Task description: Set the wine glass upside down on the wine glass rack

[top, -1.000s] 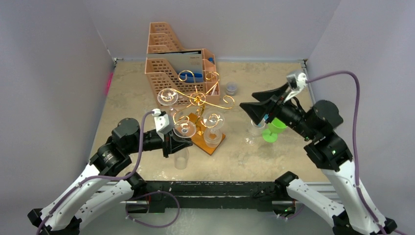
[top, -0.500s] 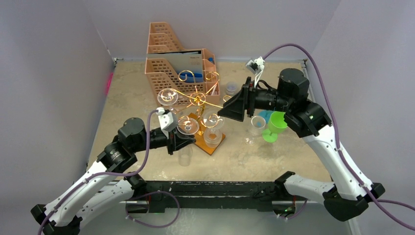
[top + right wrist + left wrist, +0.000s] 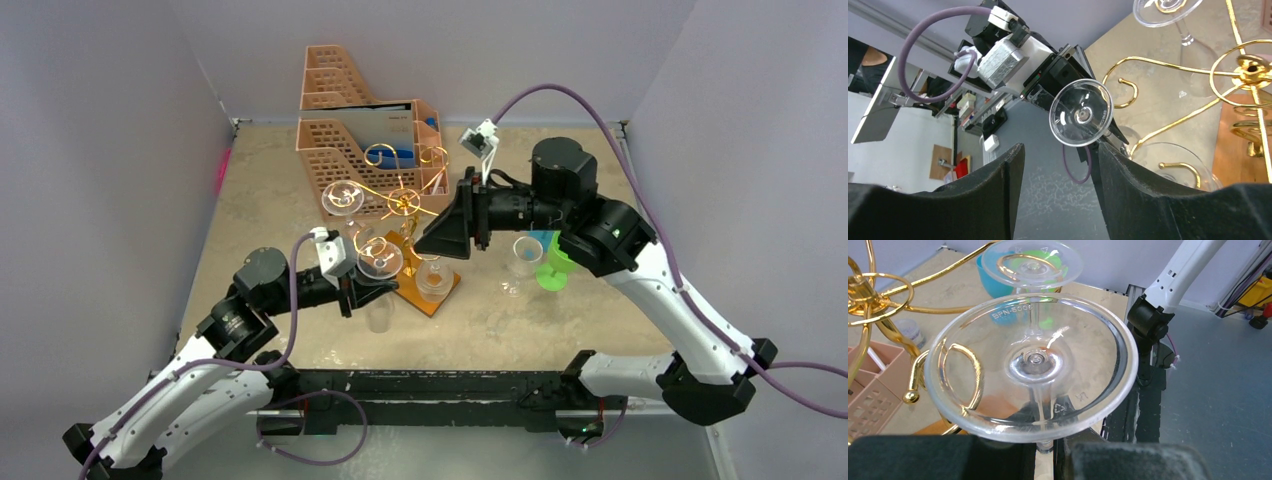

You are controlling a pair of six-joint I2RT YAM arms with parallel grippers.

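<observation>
While the left gripper (image 3: pixel 1048 462) is pinching the stem of a clear plastic wine glass (image 3: pixel 1033 365) between its narrowly set black pads, the glass is hanging upside down. Its round foot is facing up toward the wrist camera and its bowl is pointing down at the sandy marbled table (image 3: pixel 560 330).

The glass is sitting at the near-left side of the gold wire wine glass rack with curled scroll arms (image 3: pixel 405 205), just off the near-left side of the rack's rectangular brown wooden base (image 3: pixel 415 295). One gold scroll hook is showing through the foot in the left wrist view, but whether foot and hook are touching is hard to tell. The rack is standing around the middle of the table.

The right gripper (image 3: pixel 1058 155) is hovering at the rack's right side, level with its upper arms. Its jaws are standing wide apart and clasping nothing.

Two more clear stemmed glasses are hanging on the rack, one at the far left (image 3: pixel 342 197) and one at the near right (image 3: pixel 432 282). A peach-orange perforated plastic file organizer (image 3: pixel 350 120) is standing by the table's far edge, behind the rack. A green plastic goblet (image 3: pixel 558 265) and a small clear cup (image 3: pixel 525 255) are standing well to the right of the rack.
</observation>
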